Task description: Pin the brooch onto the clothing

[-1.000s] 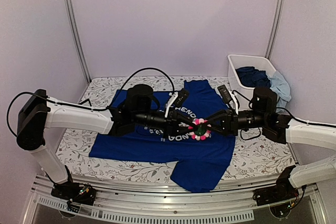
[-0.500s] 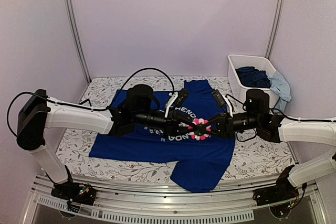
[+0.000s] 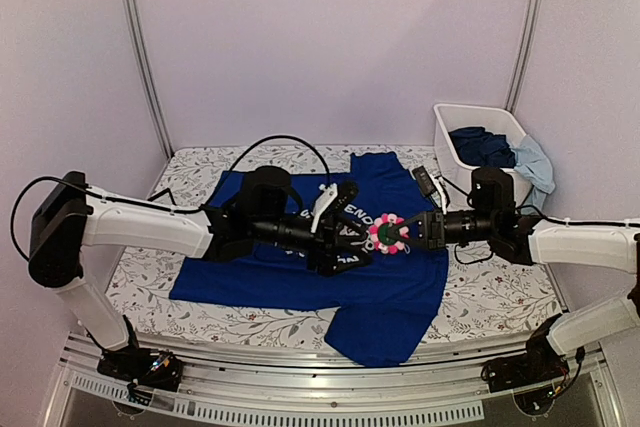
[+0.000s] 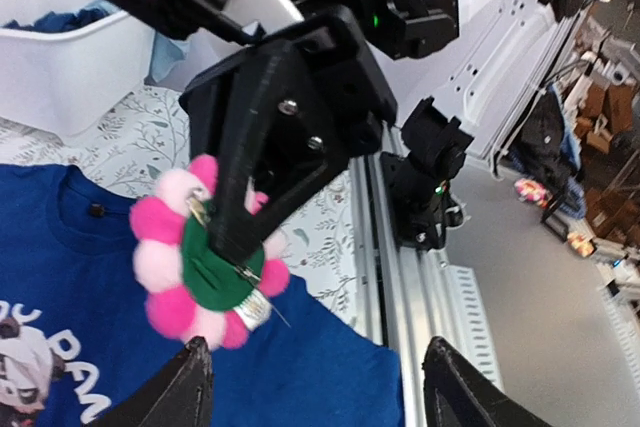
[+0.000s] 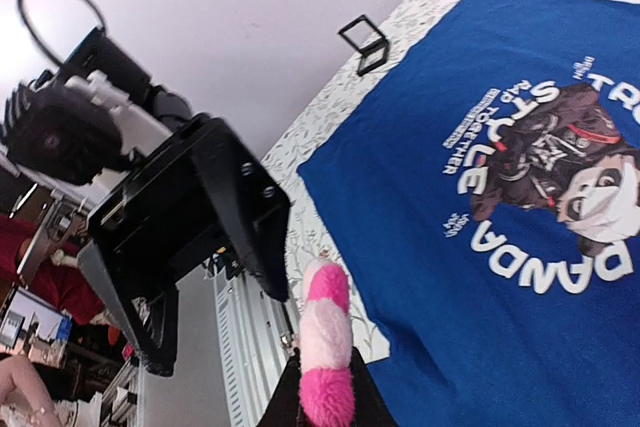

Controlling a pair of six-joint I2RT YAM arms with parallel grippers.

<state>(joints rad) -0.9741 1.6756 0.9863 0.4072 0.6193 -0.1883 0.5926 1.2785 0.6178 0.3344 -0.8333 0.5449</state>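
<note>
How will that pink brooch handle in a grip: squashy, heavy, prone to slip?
The brooch probably squashes: its petals look like fluffy pom-poms. Likely light, being small beside the right gripper that pinches it. The thin pin on its green back may bend or snag.

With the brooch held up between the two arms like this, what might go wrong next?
1. The right gripper alone holds the brooch in the air, so it may twist or drop if the open left gripper nudges it.
2. Both grippers sit very close, so they could knock together.
3. The T-shirt lies flat, so the pin might catch both layers.
</note>
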